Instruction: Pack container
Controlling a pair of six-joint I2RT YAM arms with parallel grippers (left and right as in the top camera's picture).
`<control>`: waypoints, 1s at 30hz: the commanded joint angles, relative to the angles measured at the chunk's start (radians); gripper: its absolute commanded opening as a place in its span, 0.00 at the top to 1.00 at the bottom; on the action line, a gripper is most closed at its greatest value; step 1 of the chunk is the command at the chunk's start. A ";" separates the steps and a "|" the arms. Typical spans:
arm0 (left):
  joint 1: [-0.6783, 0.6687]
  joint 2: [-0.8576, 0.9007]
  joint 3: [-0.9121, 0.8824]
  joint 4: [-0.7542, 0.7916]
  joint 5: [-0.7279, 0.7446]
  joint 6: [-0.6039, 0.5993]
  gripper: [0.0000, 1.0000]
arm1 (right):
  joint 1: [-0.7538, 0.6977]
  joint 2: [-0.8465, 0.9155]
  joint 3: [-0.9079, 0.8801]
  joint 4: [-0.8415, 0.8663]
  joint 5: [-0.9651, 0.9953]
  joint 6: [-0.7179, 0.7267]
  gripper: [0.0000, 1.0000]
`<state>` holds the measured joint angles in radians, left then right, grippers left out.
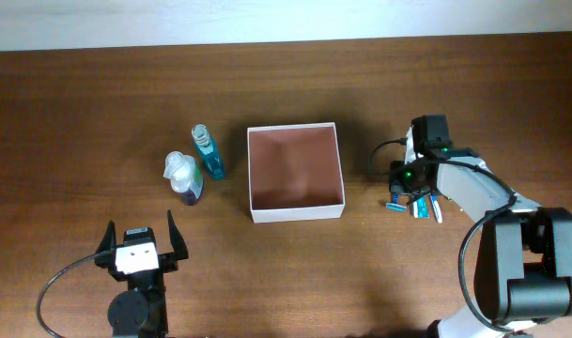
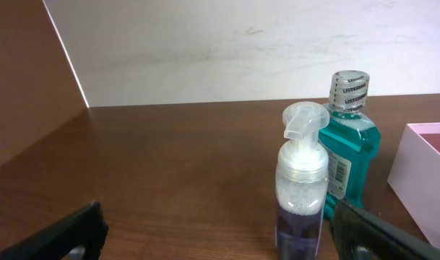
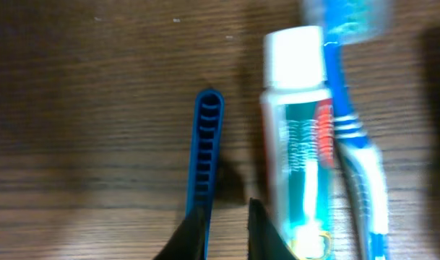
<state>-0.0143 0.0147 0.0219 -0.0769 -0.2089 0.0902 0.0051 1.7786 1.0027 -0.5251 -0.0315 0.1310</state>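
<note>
Right gripper [image 3: 229, 209], narrow, over the blue handle [image 3: 205, 144] at the container's [image 1: 295, 214] three o'clock, seemingly lining up a grasp; left gripper [image 1: 141, 222] wide.

We find the toothbrush [image 3: 352, 133] head blurred in the right wrist view. The left wrist view cuts off the container [image 2: 422, 177].

The container [image 1: 295, 213] is open on top, so the way in from above is free. Just left of it the mouthwash bottle [image 1: 208, 155] and foam pump bottle [image 1: 184, 176] stand upright, crowding its left wall. Open table [image 1: 79, 122] lies left of and nearer than the bottles. Right of the container, a blue ribbed handle [image 3: 207, 144], toothpaste tube [image 3: 295, 137] and toothbrush [image 3: 353, 130] lie side by side. Tube and toothbrush touch, with a narrow strip of wood between handle and tube.
</note>
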 commanded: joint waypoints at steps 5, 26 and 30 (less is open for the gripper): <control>0.004 -0.010 -0.008 0.006 0.011 0.016 0.01 | 0.001 0.027 -0.002 -0.005 -0.026 0.008 0.83; 0.004 -0.010 -0.008 0.006 0.011 0.016 0.01 | 0.001 0.029 0.108 -0.091 -0.156 0.005 0.54; 0.004 -0.010 -0.008 0.006 0.011 0.016 0.01 | 0.002 0.054 0.094 -0.089 -0.156 0.005 0.54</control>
<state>-0.0143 0.0147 0.0219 -0.0769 -0.2089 0.0902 0.0051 1.8038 1.1088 -0.6163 -0.1761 0.1322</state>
